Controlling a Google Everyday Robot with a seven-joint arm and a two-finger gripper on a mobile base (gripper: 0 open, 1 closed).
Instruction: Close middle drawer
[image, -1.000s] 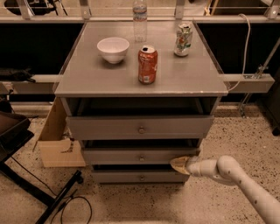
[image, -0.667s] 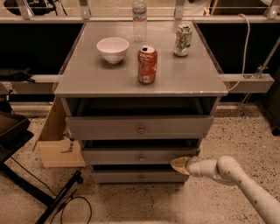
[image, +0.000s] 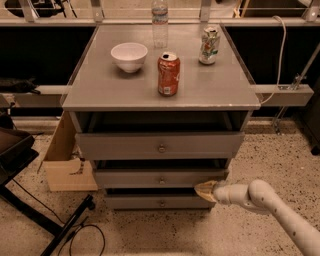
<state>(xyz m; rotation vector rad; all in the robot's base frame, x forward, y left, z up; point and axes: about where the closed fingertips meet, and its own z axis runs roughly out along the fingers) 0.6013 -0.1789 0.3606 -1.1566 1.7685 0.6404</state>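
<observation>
Light soft, from above; far recesses (image: 45, 55) black; shadow beneath cabinet top (image: 200, 92); gripper (image: 204, 190) pale-lit, near right, at middle drawer (image: 130, 178).

The middle drawer (image: 130, 178) has a flat grey front with a small round metal knob (image: 161, 180) at its centre. It sits level and slightly pulled out. The gripper (image: 204, 190) is at its lower right edge.

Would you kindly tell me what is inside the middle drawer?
Above the front of the middle drawer only a dark gap shows; its contents are hidden beneath the top drawer. The gripper sits at that front's lower right corner.
</observation>
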